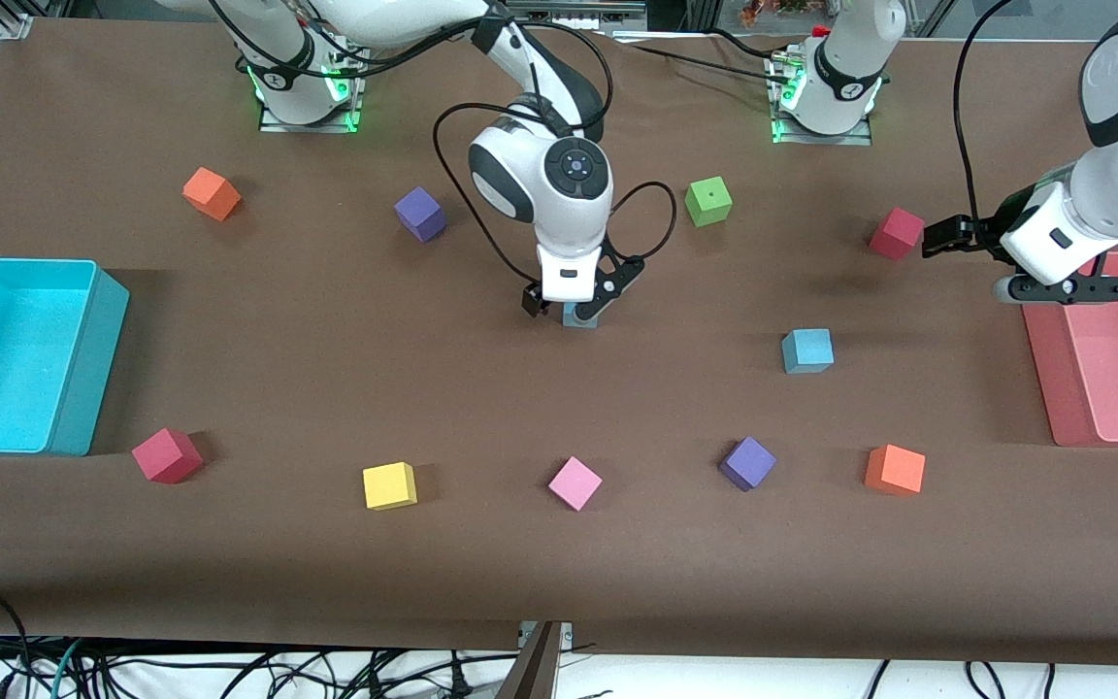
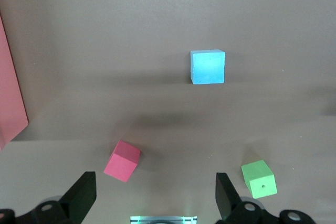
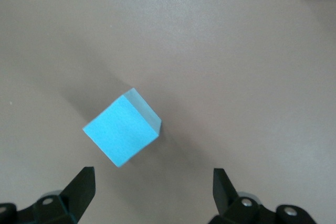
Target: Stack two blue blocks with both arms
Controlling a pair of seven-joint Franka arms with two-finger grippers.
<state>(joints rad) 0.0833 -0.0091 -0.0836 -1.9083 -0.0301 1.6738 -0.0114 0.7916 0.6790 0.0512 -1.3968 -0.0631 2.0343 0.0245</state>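
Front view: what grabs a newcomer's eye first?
Probably the right gripper, open and low over a blue block in the middle of the table. The second blue block sits apart, toward the left arm's end and slightly nearer the front camera. The left gripper hangs open beside a red cube, near the pink tray; a cyan bin sits at the right arm's end.

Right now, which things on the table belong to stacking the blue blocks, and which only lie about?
For the job:
blue block under right gripper
other blue block

Lying about:
purple cubes
red cubes
orange cubes
green cube
yellow cube
pink cube
cyan bin
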